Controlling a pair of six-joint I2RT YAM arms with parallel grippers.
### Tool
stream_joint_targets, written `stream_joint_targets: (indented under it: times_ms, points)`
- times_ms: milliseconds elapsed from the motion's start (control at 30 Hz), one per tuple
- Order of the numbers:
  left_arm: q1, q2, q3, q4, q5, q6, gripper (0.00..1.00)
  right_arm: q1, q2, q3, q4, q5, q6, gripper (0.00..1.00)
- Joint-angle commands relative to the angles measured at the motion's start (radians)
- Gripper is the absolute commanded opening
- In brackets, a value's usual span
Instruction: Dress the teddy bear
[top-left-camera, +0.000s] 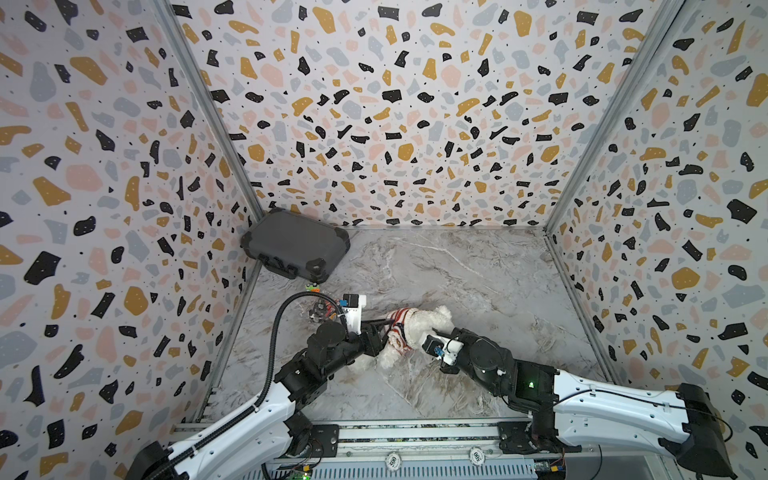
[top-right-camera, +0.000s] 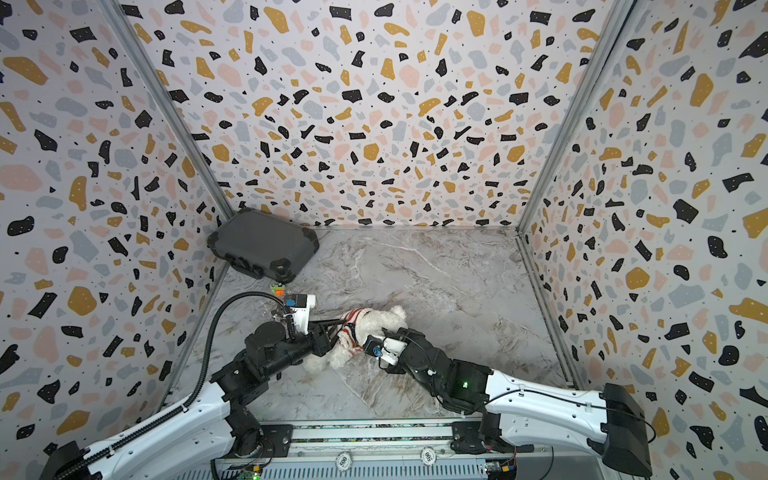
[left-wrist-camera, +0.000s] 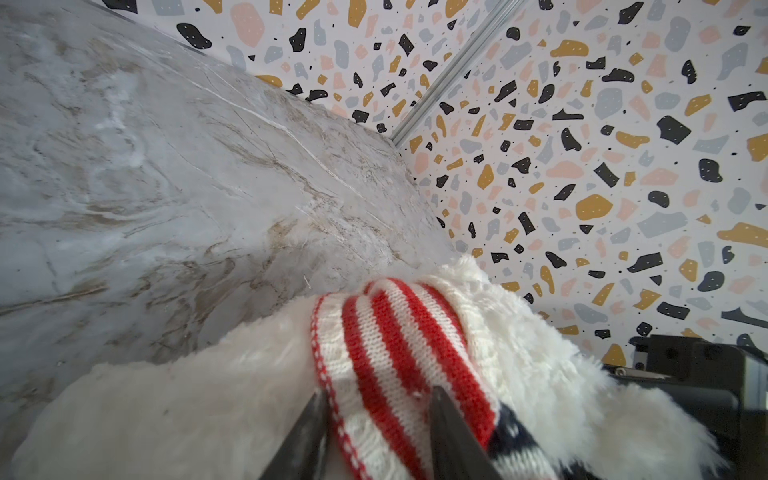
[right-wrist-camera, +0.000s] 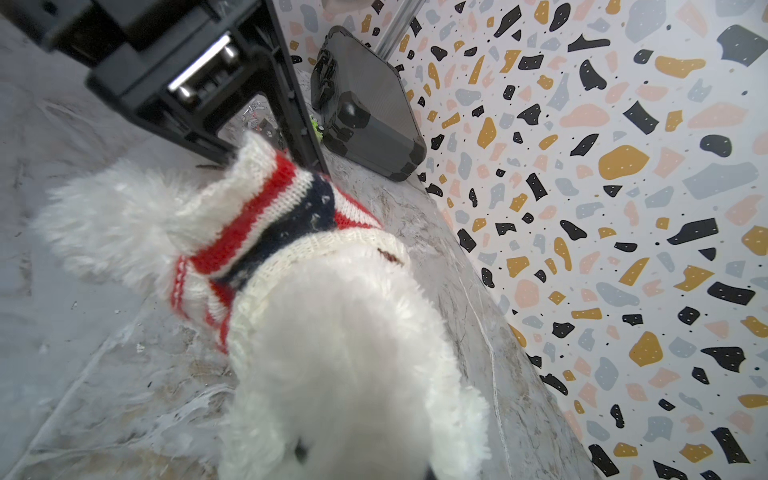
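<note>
Three walls: speckled panels close in the workspace on the sides and back, well beyond both of my grippers.
Table: grey marbled top under both arms; most of it past the grippers lies bare.
Case: dark, hard-shelled and shut, lying in the far corner beyond my left gripper and well apart from it; the right wrist view shows it behind the left gripper's fingers.
Teddy bear: white and fluffy, held up above the table between my two grippers. Its head is at the right gripper, its legs trail back under the left arm. I see its fur up close in both wrist views.
Sweater: red-and-white striped knit with a dark blue patch, on the bear's upper body, collar round the neck. Its hem bunches right at the left gripper.
Left gripper: jaws apart, one finger on each side of the sweater hem, with the knit lying between them.
Right gripper: closed, tips pressed into the fur of the bear's head. Its fingers are hidden, so I cannot tell whether any fur is pinched.
Small orange-and-green piece: on the table between the case and my left gripper, touching neither.
</note>
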Motion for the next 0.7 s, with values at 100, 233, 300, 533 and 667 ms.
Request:
stream_joint_targets:
  times_ms: [100,233,300,533,667]
  points:
    - [-0.020,-0.052,-0.002,0.021,0.002,-0.014,0.45,-0.054,0.026,0.104,-0.065,-0.085,0.131,0.00]
    - [-0.025,-0.061,0.008,0.003,-0.005,-0.016,0.47,-0.078,0.046,0.117,-0.084,-0.097,0.152,0.00]
    - [-0.027,-0.059,0.008,0.002,-0.010,-0.016,0.50,-0.088,0.049,0.120,-0.091,-0.097,0.161,0.00]
    - [-0.028,-0.043,0.020,-0.059,-0.037,-0.003,0.36,-0.100,0.030,0.108,-0.076,-0.122,0.160,0.00]
    - [-0.028,-0.013,0.038,-0.054,-0.037,0.002,0.26,-0.099,0.035,0.101,-0.066,-0.131,0.149,0.00]
